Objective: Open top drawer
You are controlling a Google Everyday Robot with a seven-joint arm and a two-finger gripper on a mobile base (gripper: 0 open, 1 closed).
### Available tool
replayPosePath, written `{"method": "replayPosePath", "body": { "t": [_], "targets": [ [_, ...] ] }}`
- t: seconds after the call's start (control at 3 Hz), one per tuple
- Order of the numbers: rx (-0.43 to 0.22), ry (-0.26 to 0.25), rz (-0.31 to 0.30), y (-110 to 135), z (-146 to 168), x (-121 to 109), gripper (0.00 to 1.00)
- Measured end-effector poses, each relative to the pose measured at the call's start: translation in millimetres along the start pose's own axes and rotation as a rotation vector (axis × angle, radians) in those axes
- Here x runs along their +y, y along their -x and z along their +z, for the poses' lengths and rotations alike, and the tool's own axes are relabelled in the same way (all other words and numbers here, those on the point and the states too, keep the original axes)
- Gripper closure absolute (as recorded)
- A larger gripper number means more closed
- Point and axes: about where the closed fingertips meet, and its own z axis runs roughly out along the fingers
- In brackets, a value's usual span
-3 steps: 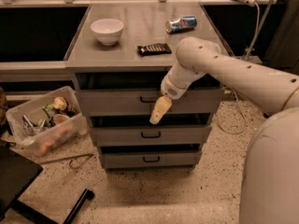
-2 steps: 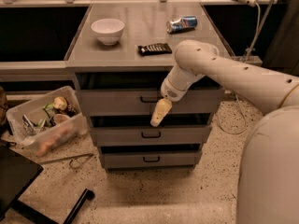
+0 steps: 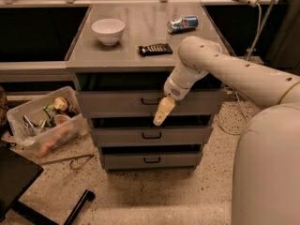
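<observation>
The top drawer (image 3: 112, 103) is the tallest grey front of three, under the grey cabinet top. Its small black bar handle (image 3: 149, 101) sits at centre. A dark gap shows above its front. My gripper (image 3: 161, 112) hangs in front of the drawer face, its cream fingers pointing down-left, just right of and slightly below the handle. The white arm reaches in from the right. The drawer's interior is hidden.
Two shorter drawers (image 3: 151, 136) (image 3: 152, 161) lie below. On the cabinet top (image 3: 93, 50) stand a white bowl (image 3: 108, 30), a black remote-like bar (image 3: 155, 49) and a tipped blue can (image 3: 183, 24). A clear bin of items (image 3: 42, 121) sits on the floor at left. A cable hangs at right.
The gripper and arm have barely moved; the drawer front looks the same.
</observation>
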Motion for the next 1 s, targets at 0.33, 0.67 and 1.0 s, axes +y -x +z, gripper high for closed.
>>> {"method": "replayPosePath", "body": {
  "t": [0.33, 0.67, 1.0],
  "targets": [
    [0.000, 0.000, 0.000, 0.0, 0.0, 0.0, 0.00],
    [0.003, -0.007, -0.002, 1.0, 0.6, -0.1, 0.00],
    [0.004, -0.004, 0.002, -0.5, -0.4, 6.1, 0.00]
  ]
}}
